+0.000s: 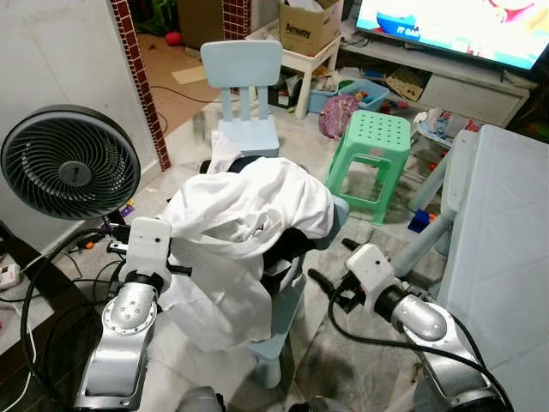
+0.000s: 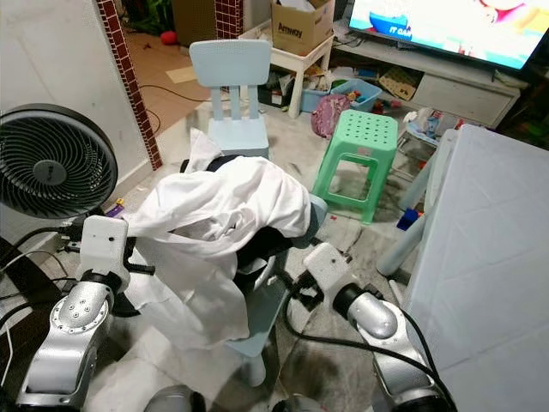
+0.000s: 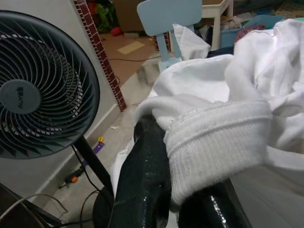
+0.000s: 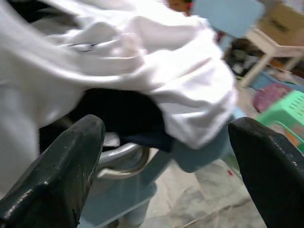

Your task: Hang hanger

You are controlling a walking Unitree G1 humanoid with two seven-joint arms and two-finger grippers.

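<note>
A white garment [image 1: 244,210] lies heaped over a dark garment [image 1: 287,249] on a small light-blue chair [image 1: 279,330] right in front of me. My left gripper [image 3: 173,190] is at the heap's left side, shut on a ribbed white cuff [image 3: 213,137] of the garment. My right gripper [image 1: 334,262] is open, its fingers [image 4: 61,166] spread wide and aimed at the heap's right side without touching it. In the right wrist view, a curved silver metal piece [image 4: 124,161] pokes out under the dark cloth; I cannot tell whether it is the hanger.
A black standing fan [image 1: 69,163] is close on my left, with cables [image 1: 51,275] on the floor below it. Beyond the heap stand a second light-blue chair [image 1: 244,86] and a green stool [image 1: 373,146]. A white table [image 1: 506,240] borders my right.
</note>
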